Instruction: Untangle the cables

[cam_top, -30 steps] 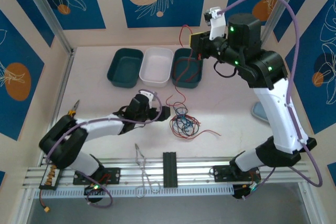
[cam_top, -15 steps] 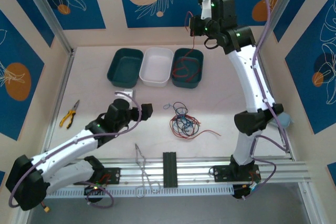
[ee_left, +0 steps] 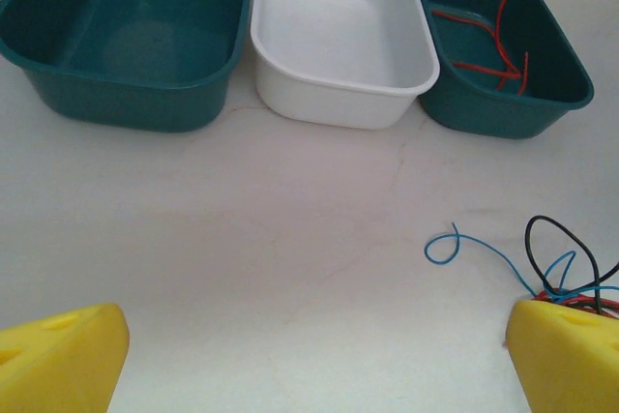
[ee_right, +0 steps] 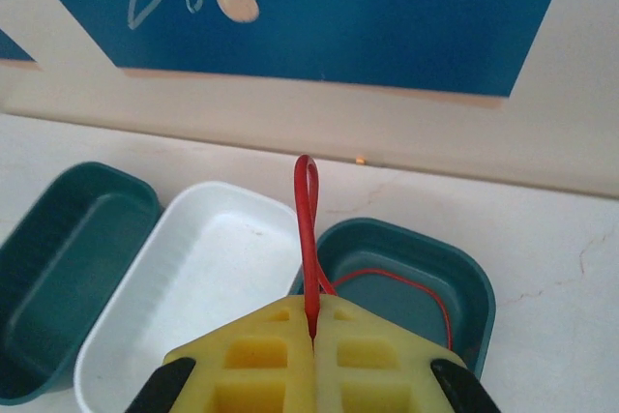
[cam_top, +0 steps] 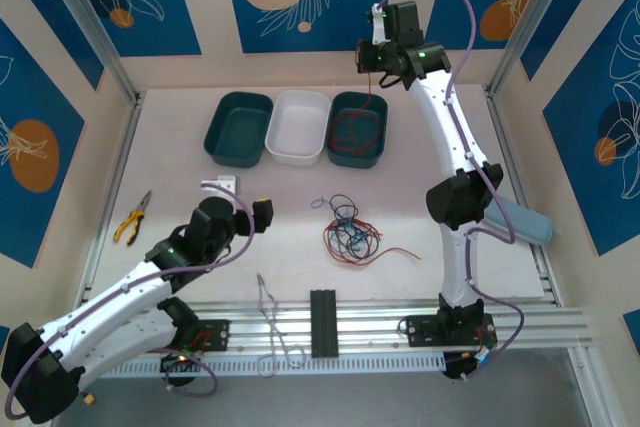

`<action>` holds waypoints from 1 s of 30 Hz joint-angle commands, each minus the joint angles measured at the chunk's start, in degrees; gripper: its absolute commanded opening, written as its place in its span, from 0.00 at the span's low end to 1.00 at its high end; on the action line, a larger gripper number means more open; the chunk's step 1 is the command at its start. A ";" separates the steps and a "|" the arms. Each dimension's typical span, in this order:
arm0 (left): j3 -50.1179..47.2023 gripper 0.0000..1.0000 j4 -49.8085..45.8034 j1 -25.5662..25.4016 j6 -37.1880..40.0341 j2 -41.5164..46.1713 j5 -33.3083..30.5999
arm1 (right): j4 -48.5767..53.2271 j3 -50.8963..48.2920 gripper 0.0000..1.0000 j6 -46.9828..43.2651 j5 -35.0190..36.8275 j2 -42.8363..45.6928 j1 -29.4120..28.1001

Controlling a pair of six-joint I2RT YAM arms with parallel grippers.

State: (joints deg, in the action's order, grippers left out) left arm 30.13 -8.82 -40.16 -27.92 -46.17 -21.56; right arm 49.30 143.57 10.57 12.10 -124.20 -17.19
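From above, the right gripper (cam_top: 372,59) is pinched shut on a thin red cable (cam_top: 345,132). The cable hangs down under the gripper into a dark green plastic tray (cam_top: 383,142), and the rest of it lies there in a loop. The left gripper (cam_top: 243,202) is wide open and holds nothing. A small heap of thin red, black and blue cables (cam_top: 350,234) lies on the table off to its right, apart from it.

In the left wrist view, the yellow fingers (ee_left: 58,360) stand far apart over bare table. The heap (ee_left: 571,273) peeks out just beside the right finger. One blue strand (ee_left: 450,244) curls away from it, in front of the gripper.

In the right wrist view, the yellow fingers (ee_right: 261,355) press together on the red cable (ee_right: 305,220). It sticks out in front of them as a narrow folded loop.

These cables look very light, soft and bendy. They are smooth, so a loose pinch may let them slip. A hard pull could make the knots tighter. I think the best place to grab is a free end or loose curl at the edge of the heap, like that blue one.
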 commanded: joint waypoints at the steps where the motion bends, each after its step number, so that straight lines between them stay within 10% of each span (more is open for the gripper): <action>1: -1.10 1.00 -1.45 0.66 0.95 0.79 -1.47 | 0.25 -0.04 0.00 0.82 0.43 -0.68 0.91; 30: -1.70 1.00 1.22 0.94 -0.53 -2.70 0.64 | 7.31 -7.84 0.00 7.19 -6.66 -15.72 -0.03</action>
State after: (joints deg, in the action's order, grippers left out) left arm 29.04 -8.58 -39.86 -28.16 -48.73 -21.45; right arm 53.95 134.19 16.27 5.56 -137.71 -16.53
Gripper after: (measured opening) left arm 0.998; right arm 0.047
